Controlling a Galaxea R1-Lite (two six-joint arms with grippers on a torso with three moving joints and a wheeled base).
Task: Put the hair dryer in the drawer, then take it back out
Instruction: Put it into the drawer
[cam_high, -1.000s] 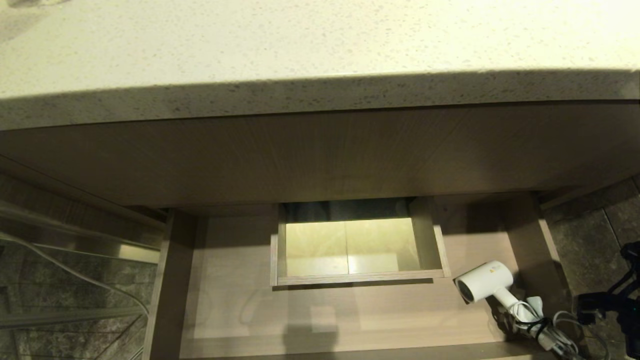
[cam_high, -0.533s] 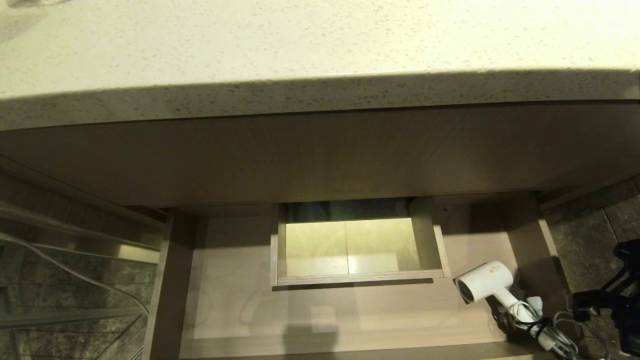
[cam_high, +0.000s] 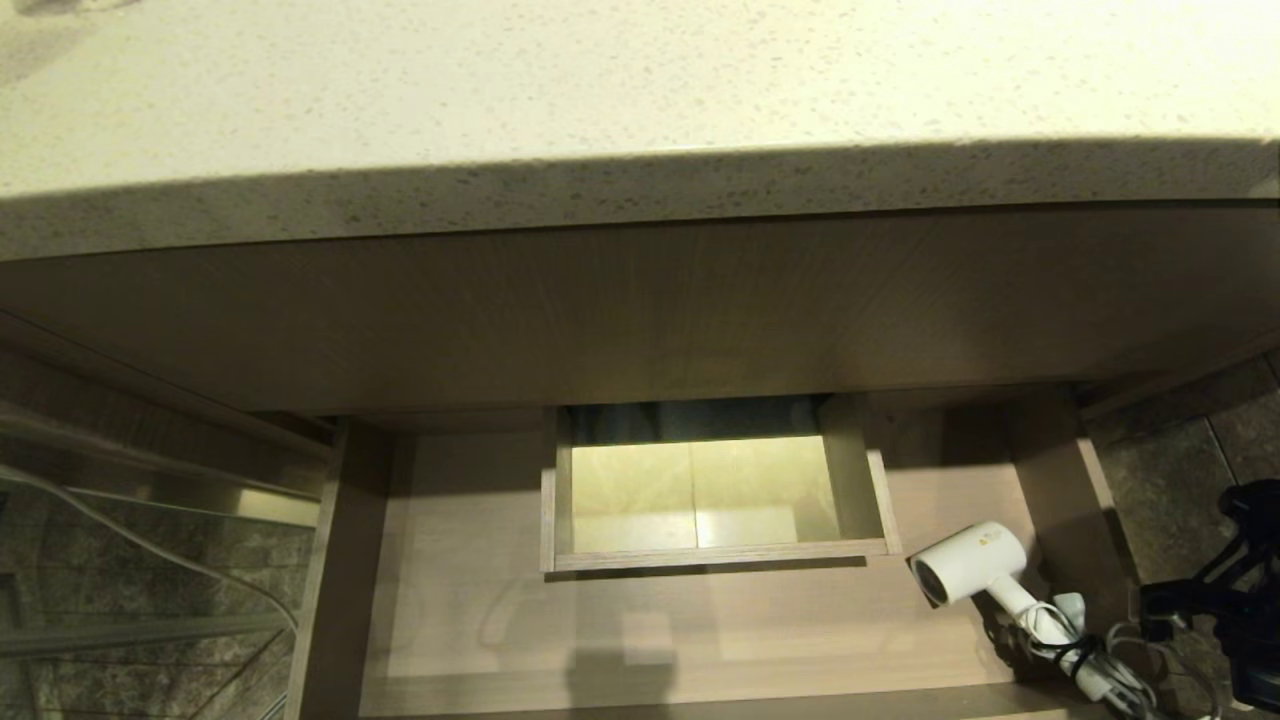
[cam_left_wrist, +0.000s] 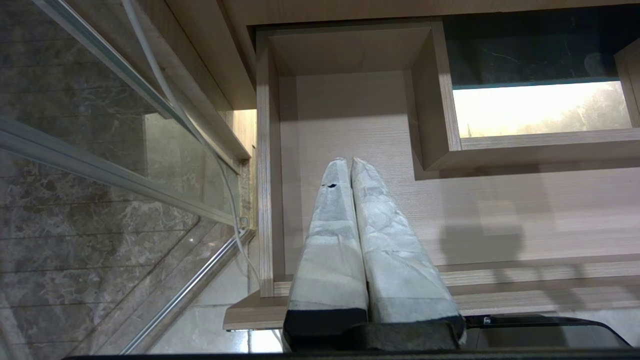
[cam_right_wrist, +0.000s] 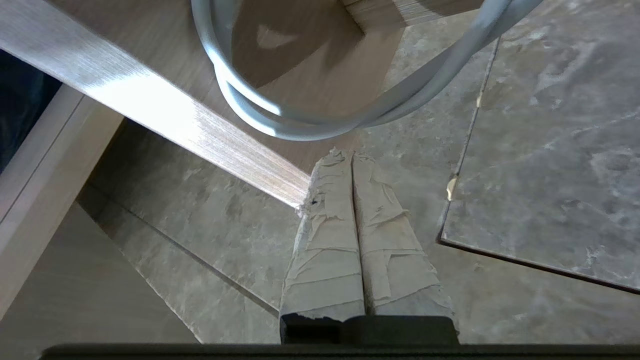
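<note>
Speckled stone is being seen first: the counter (cam_high: 640, 90) is overhanging a wood-grain panel (cam_high: 640, 310). Below it the drawer (cam_high: 480, 600) is standing pulled out, its walled cut-out (cam_high: 700, 490) sitting mid-floor. The dryer (cam_high: 968, 562) is lying inside the drawer, at the right end, just beside the cut-out's near right corner, barrel mouth turned toward the drawer's front-left, handle trailing back to the bound cord (cam_high: 1090, 660). Cord loops are spilling over the right wall toward the floor tiles (cam_high: 1180, 450).

The first half is being judged unfinished; the pushing-in of the cord is being judged as the step in hand.

The right gripper (cam_right_wrist: 352, 157) is being held low outside the drawer's right front corner, over the tiles, fingers pressed together on nothing, with a cord loop (cam_right_wrist: 300, 122) hanging just ahead of the tips. The left gripper (cam_left_wrist: 348, 161) is being kept idle over the drawer's left end, clenched and empty too.

For a clean pick later, the jaws would need to be opened before the approach, the loose loops avoided, and the slim handle or short barrel taken squarely, not the cord. A straight lift clear of the right wall is being advised, lest the cord be snagged on the edge.
</note>
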